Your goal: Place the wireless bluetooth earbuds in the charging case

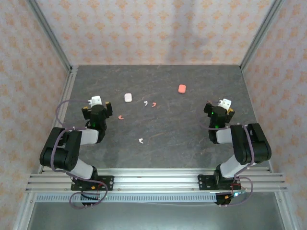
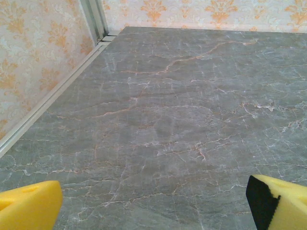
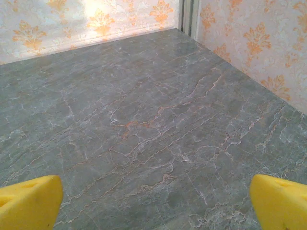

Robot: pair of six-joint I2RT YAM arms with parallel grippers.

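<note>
On the dark marble table [image 1: 158,129] four tiny earbuds lie loose: a whitish one [image 1: 145,103] beside a coral-pink one [image 1: 154,104], another coral-pink one [image 1: 121,117] further left, and a second whitish one [image 1: 141,140] nearer the arms. A white charging case [image 1: 128,97] and a coral-pink charging case [image 1: 182,88] sit shut behind them. My left gripper [image 1: 97,104] rests at the left, open and empty, its yellow pads [image 2: 29,207] wide apart over bare table. Over at the right my right gripper [image 1: 219,106] is open as well, its pads [image 3: 280,203] spread over bare marble.
Patterned walls with metal corner posts [image 1: 53,38] enclose the table on three sides. An aluminium rail [image 1: 153,182] carries both arm bases at the near edge. Bare marble lies between the arms in front of the earbuds.
</note>
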